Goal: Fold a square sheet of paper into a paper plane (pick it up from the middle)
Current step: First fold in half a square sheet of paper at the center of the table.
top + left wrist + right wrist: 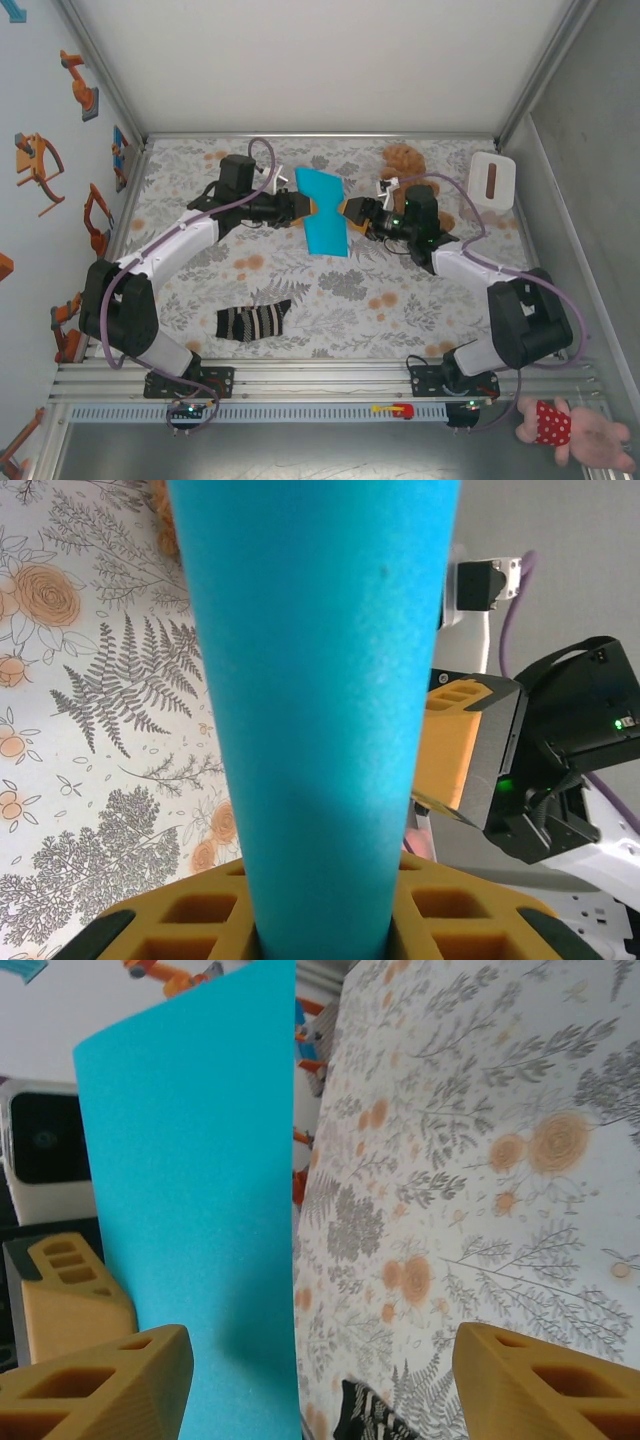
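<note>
Two arms meet in the upper middle of the overhead view, with the turquoise sheet of paper (325, 215) between them. It looks pinched narrow at its middle and fans wider above and below.

The left gripper (297, 206) reaches in from the left and is clamped on that narrow middle. In its wrist view the sheet rises from between the yellow fingers (170, 920) and runs up the centre of the frame.

The right gripper (351, 210) faces it from the right with its jaws spread wide, gripping nothing. In its wrist view one finger (95, 1380) sits at lower left and the other (545, 1380) at lower right. The sheet stands between them, close to the lower-left one; whether it touches I cannot tell.

On the flowered table (400, 300), a striped sock (253, 321) lies at lower left of centre. A teddy bear (403, 158) sits near the top, just beyond the right arm.
</note>
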`<state>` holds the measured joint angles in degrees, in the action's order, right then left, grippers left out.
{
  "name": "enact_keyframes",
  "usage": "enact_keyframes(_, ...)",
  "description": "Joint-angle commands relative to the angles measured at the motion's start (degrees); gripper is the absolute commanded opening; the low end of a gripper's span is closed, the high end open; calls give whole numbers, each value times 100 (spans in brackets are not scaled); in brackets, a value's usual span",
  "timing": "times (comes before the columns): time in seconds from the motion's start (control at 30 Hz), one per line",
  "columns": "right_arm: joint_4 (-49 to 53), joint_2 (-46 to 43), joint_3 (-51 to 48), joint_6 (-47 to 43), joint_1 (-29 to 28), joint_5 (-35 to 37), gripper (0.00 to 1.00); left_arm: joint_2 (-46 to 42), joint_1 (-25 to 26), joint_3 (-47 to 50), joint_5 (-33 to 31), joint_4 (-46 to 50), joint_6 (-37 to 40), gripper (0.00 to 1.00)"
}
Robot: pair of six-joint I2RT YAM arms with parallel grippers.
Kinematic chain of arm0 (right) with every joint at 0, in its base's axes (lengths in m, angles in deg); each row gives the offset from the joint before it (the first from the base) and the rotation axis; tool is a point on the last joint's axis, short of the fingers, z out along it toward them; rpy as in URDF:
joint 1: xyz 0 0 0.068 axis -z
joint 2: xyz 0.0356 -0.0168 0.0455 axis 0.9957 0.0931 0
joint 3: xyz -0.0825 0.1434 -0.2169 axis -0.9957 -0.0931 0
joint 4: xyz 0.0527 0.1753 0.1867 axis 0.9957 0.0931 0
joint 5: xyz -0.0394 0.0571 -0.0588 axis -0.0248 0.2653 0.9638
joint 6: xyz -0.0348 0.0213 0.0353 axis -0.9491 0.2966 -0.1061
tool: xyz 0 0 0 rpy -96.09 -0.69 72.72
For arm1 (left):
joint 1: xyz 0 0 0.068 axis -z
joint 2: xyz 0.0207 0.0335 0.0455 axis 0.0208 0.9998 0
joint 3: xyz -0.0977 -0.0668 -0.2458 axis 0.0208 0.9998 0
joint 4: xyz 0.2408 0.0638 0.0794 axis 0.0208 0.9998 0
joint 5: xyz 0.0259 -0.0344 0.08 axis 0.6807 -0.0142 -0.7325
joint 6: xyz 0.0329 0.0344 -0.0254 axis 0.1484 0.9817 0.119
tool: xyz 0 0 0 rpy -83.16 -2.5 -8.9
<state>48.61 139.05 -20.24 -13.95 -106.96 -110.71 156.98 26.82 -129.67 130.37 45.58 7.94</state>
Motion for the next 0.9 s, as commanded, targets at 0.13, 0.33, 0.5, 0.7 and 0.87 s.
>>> enact_keyframes(0.13, -796, -50, 197, 252, 24, -707, 56, 73, -120, -211, 104, 357, 245, 29)
enact_keyframes(0.33, -753, -185, 154, 195, 24, -683, 42, 151, -168, -212, -52, 659, 403, 28)
enact_keyframes(0.5, -493, -313, 32, 46, 23, -555, 35, 133, -171, -128, -64, 662, 405, 28)
enact_keyframes(0.7, 503, -641, 35, -627, -81, -188, 27, 164, -166, -6, -51, 481, 256, 28)
enact_keyframes(0.87, 496, -582, 56, -663, -232, -177, 24, 192, -173, 128, -1, 236, 101, 28)
